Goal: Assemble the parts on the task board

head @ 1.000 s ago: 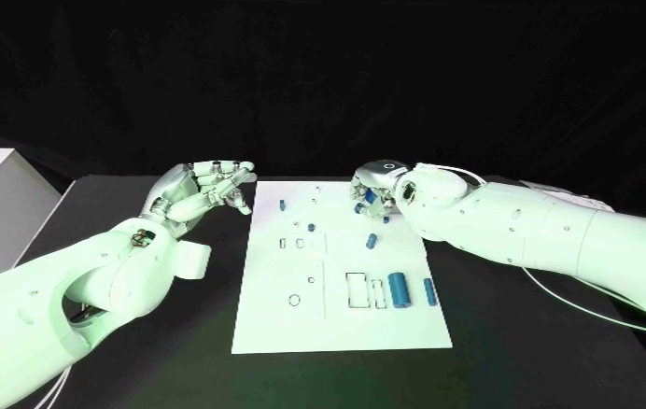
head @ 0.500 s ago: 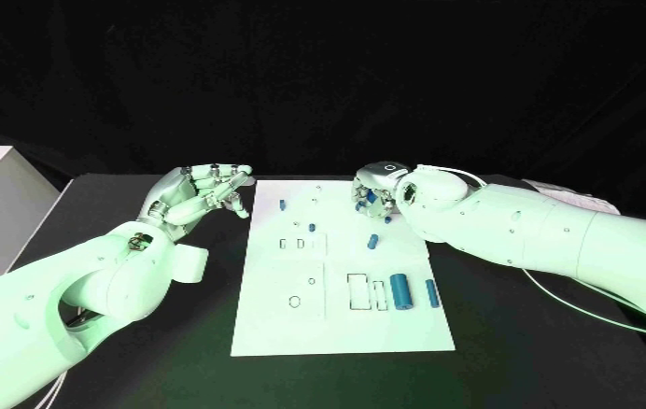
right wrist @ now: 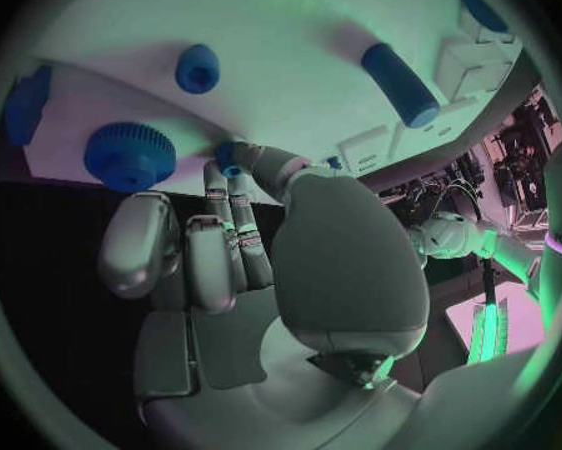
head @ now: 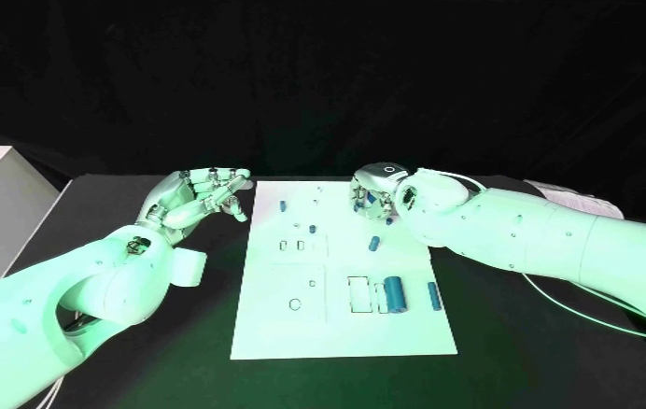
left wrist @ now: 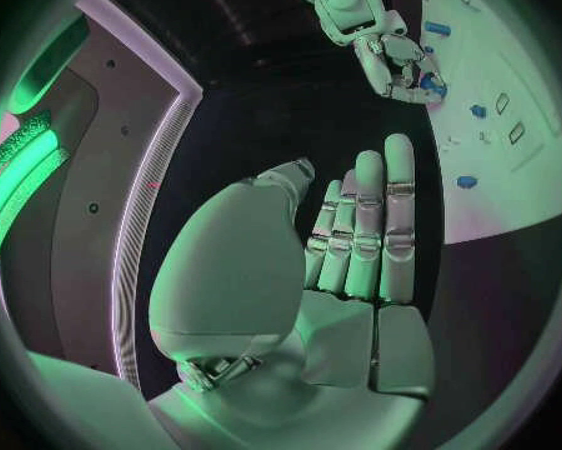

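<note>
While the task board (head: 337, 325) lies flat on the black table (head: 539, 353) straight before me, its nearest stretch is bare white. A little further up its right side a large blue cylinder (head: 395, 289) lies beside a recess, a slimmer blue pin (head: 432, 295) just beside it toward the board's right edge, and a small oval opening (head: 295, 303) sits to their left. Beyond those, a short blue peg (head: 373, 242) lies loose near the middle right, and further still small blue pieces (head: 283, 205) stand toward the far left of the board.

My left hand (head: 202, 194) hovers off the board's far left corner, over the dark table, apart from every part. From my left wrist its fingers (left wrist: 369, 220) stretch straight and close together, with nothing in them.

My right hand (head: 377, 192) hangs over the far right corner of the board, fingers pointed down. From my right wrist the fingers (right wrist: 225, 240) are curled inward, and a small blue part (right wrist: 229, 156) shows right at the thumb tip; I cannot tell whether it is pinched or merely beneath the tip. Past the fingertips a blue toothed gear (right wrist: 130, 154) lies on the board near its edge, a blue round socket piece (right wrist: 197, 68) sits beyond it, and a blue cylindrical peg (right wrist: 401, 83) lies further off.
</note>
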Tool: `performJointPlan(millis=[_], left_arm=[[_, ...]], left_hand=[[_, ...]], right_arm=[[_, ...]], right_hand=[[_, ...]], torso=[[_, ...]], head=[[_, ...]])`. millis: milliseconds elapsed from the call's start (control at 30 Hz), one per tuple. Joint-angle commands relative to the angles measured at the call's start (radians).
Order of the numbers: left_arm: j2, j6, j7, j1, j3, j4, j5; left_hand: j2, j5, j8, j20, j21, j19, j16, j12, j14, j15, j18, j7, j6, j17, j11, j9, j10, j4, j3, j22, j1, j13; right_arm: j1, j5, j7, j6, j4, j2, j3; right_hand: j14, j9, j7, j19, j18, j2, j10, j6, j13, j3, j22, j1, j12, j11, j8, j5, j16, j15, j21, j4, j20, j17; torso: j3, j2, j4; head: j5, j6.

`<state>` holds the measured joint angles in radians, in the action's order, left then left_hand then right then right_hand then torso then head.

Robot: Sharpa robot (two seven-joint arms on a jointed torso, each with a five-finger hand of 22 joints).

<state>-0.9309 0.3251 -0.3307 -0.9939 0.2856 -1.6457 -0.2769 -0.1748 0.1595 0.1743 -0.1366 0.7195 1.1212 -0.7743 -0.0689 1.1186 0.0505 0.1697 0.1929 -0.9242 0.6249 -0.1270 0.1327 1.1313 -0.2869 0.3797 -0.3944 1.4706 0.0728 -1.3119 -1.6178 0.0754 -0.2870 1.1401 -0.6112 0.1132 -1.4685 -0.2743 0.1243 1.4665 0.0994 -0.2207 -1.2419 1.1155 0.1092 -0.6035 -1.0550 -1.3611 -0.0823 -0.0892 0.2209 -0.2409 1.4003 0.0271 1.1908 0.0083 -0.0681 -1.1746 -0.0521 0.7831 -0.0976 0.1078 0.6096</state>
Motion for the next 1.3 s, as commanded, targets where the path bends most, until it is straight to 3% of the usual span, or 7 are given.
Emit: performJointPlan(millis=[33, 367, 733, 1033, 1300], left_arm=[[0.000, -0.017, -0.002, 0.000, 0.001, 0.000, -0.004], [-0.001, -0.017, 0.000, 0.000, 0.001, 0.003, -0.005], [-0.003, -0.016, 0.001, 0.000, 0.001, 0.007, -0.005], [-0.002, -0.017, 0.002, 0.000, 0.001, 0.007, -0.008], [0.001, -0.018, 0.003, 0.000, 0.001, 0.006, -0.011]], left_hand=[[-0.003, -0.004, -0.006, -0.001, 0.005, -0.009, -0.007, 0.003, -0.007, 0.001, 0.011, 0.003, -0.002, 0.001, -0.002, 0.001, -0.002, 0.001, 0.004, -0.001, -0.010, 0.000], [-0.001, -0.004, -0.006, -0.002, 0.014, -0.013, -0.010, 0.003, -0.008, 0.001, 0.011, 0.003, -0.002, 0.003, -0.002, 0.002, -0.003, 0.002, 0.009, -0.007, -0.008, 0.000], [-0.002, -0.004, -0.006, -0.002, 0.017, -0.015, -0.011, 0.003, -0.009, 0.001, 0.011, 0.003, -0.002, 0.003, -0.002, 0.002, -0.004, 0.003, 0.011, -0.009, -0.006, 0.000], [-0.002, -0.004, -0.006, -0.002, 0.017, -0.015, -0.011, 0.003, -0.009, 0.001, 0.011, 0.003, -0.002, 0.003, -0.002, 0.002, -0.004, 0.003, 0.011, -0.009, -0.006, 0.000], [-0.002, -0.004, -0.006, -0.002, 0.017, -0.015, -0.011, 0.003, -0.009, 0.001, 0.011, 0.003, -0.002, 0.003, -0.002, 0.002, -0.004, 0.003, 0.011, -0.009, -0.006, 0.000]], right_arm=[[0.004, 0.006, 0.018, -0.109, 0.016, -0.004, 0.001], [0.002, 0.002, 0.090, -0.203, 0.035, 0.008, -0.006], [-0.001, -0.024, 0.139, -0.241, 0.039, 0.040, -0.012], [-0.006, -0.042, 0.155, -0.248, -0.018, 0.101, -0.014], [-0.008, -0.047, 0.146, -0.214, -0.059, 0.139, -0.014]], right_hand=[[-0.040, -0.003, 0.000, 0.022, -0.013, 0.035, -0.046, 0.006, 0.024, -0.005, -0.018, -0.019, -0.002, 0.037, 0.006, 0.005, 0.006, 0.005, 0.016, 0.001, 0.007, -0.006], [-0.041, -0.014, -0.002, 0.020, -0.013, 0.038, -0.049, 0.004, 0.028, -0.009, -0.023, -0.020, 0.002, 0.039, 0.012, 0.001, 0.010, 0.007, 0.021, -0.004, 0.009, -0.008], [-0.041, -0.022, 0.000, 0.019, -0.014, 0.034, -0.050, -0.001, 0.031, -0.013, -0.029, -0.020, 0.006, 0.038, 0.015, -0.004, 0.012, 0.006, 0.026, -0.011, 0.009, -0.009], [-0.040, -0.027, 0.000, 0.018, -0.013, 0.029, -0.050, -0.005, 0.033, -0.014, -0.030, -0.019, 0.008, 0.037, 0.016, -0.004, 0.013, 0.006, 0.027, -0.015, 0.009, -0.008], [-0.040, -0.030, 0.001, 0.017, -0.013, 0.025, -0.048, -0.009, 0.034, -0.014, -0.030, -0.016, 0.011, 0.036, 0.016, -0.002, 0.013, 0.005, 0.027, -0.018, 0.008, -0.007]], torso=[[0.0001, 0.003, -0.0007], [-0.0008, 0.008, -0.0037], [-0.0003, 0.011, -0.0064], [-0.0004, 0.013, -0.0078], [-0.0025, 0.016, -0.0128]], head=[[0.000, -0.006], [0.000, -0.018], [-0.003, -0.021], [-0.001, -0.023], [-0.001, -0.022]])
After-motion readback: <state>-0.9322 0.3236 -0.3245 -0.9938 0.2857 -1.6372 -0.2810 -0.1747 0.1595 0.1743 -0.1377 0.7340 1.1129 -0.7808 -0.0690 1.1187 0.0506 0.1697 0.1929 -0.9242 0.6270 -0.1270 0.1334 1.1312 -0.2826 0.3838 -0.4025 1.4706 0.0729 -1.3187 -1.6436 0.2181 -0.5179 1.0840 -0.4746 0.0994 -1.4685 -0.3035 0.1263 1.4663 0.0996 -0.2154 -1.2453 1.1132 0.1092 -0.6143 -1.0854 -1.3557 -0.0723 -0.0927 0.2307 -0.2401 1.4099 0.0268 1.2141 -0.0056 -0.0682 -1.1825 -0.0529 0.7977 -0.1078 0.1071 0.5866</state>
